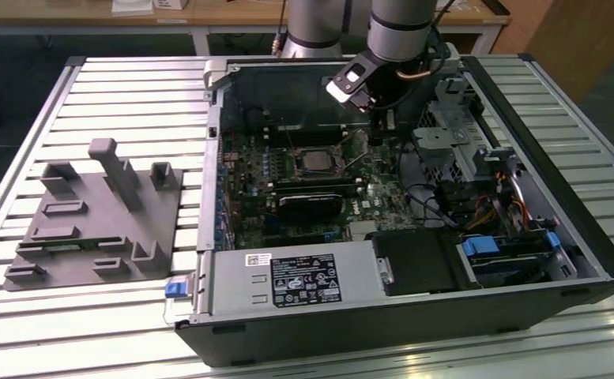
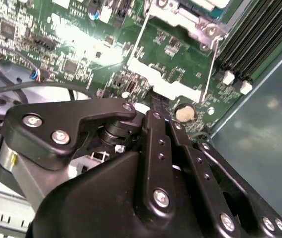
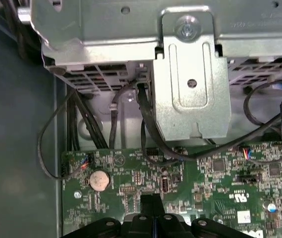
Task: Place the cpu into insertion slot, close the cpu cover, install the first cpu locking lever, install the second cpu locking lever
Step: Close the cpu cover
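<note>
In the exterior view the cpu (image 1: 315,162) shows as a pale square lying in the insertion slot (image 1: 314,150) on the green board. The silvery cpu cover (image 1: 298,170) stands open to the right of it. A thin wire lever (image 1: 357,160) slants up beside the socket. In the second wrist view two wire levers (image 2: 137,42) (image 2: 209,69) run from the cover's corner (image 2: 180,22). My gripper (image 1: 376,118) (image 2: 155,101) (image 3: 152,201) hovers over the board just off the socket's exterior-view right. It is shut with nothing in it.
A coin battery (image 3: 99,180) sits on the board by the fingertips. The metal drive cage (image 3: 190,74) with black cables rises beyond it. Long memory slots (image 2: 250,34) flank the socket. A black card (image 1: 312,201), the power supply (image 1: 296,276) and a grey fixture (image 1: 96,213) lie nearer.
</note>
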Available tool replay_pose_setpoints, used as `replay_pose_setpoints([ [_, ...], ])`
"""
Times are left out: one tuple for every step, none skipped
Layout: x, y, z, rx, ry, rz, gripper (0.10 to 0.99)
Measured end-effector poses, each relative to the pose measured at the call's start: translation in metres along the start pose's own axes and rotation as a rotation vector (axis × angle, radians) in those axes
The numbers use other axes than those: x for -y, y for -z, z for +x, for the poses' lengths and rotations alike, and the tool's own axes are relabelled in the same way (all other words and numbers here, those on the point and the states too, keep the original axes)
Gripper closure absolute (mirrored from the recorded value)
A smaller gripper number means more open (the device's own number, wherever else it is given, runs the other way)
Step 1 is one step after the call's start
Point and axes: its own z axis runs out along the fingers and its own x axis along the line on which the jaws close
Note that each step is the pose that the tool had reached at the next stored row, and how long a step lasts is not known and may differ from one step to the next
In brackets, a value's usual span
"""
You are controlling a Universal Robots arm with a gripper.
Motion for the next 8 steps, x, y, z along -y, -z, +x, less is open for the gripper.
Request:
replay_pose_setpoints([
  [-0.0002,-0.0002,0.0,0.0009,0.0,0.014,0.98],
  [-0.0004,-0.0003,0.0,0.002,0.0,0.03,0.98],
  [-0.0005,-0.0005,0.0,0.0031,-0.001,0.047,0.98],
  [-0.0007,-0.0007,0.0,0.0042,-0.001,0.064,0.98],
  [-0.0008,-0.0008,0.0,0.0052,-0.001,0.078,0.98],
  [-0.0008,-0.0008,0.0,0.0056,-0.001,0.084,0.98],
  [-0.0008,-0.0008,0.0,0.0057,-0.001,0.085,0.98],
  [-0.0008,-0.0008,0.0,0.0058,-0.001,0.085,0.98],
])
